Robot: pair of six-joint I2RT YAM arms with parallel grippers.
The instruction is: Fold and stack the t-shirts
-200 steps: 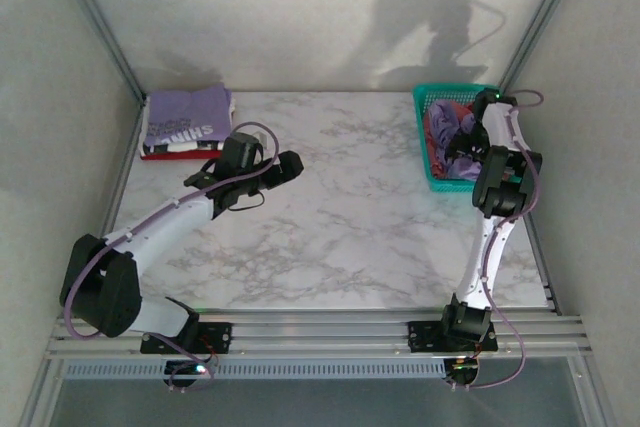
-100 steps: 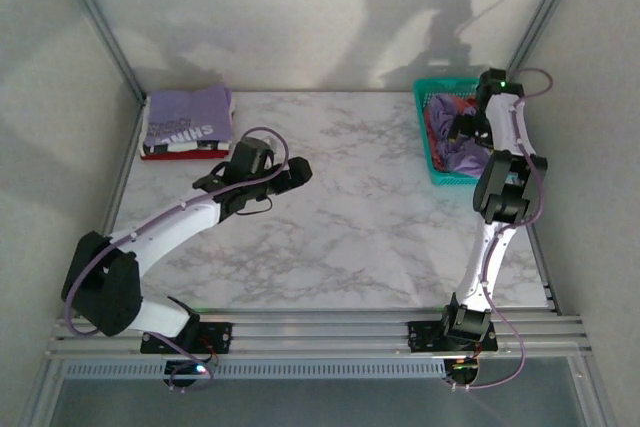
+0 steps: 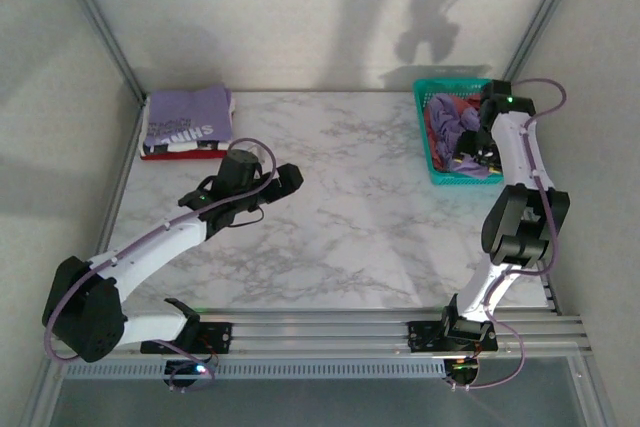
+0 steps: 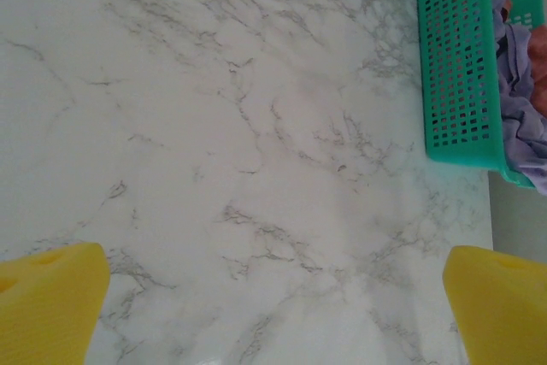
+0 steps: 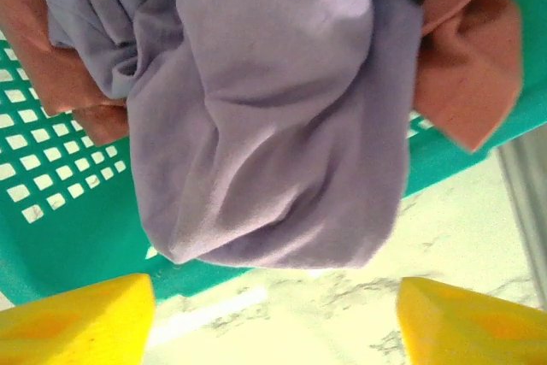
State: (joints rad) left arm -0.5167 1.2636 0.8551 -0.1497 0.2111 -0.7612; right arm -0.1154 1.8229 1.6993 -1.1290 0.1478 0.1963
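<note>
the right pincer (image 5: 273, 318) is hanging at the rim of the teal basket (image 5: 51, 203), its yellow pads (image 5: 77, 322) standing apart and gripping nothing. the lavender tee (image 5: 282, 108) is spilling over the rim just beyond them, with the coral-pink tee (image 5: 466, 66) bunching beside it. the left pincer (image 4: 273, 297) is gaping wide, empty, over the bare marble desk (image 4: 214, 143). from overhead, the folded stack (image 3: 180, 152), with the lettered purple tee (image 3: 187, 115) lying on top, is sitting at the desk's far-left corner, pale walls (image 3: 300, 17) closing it in.
</note>
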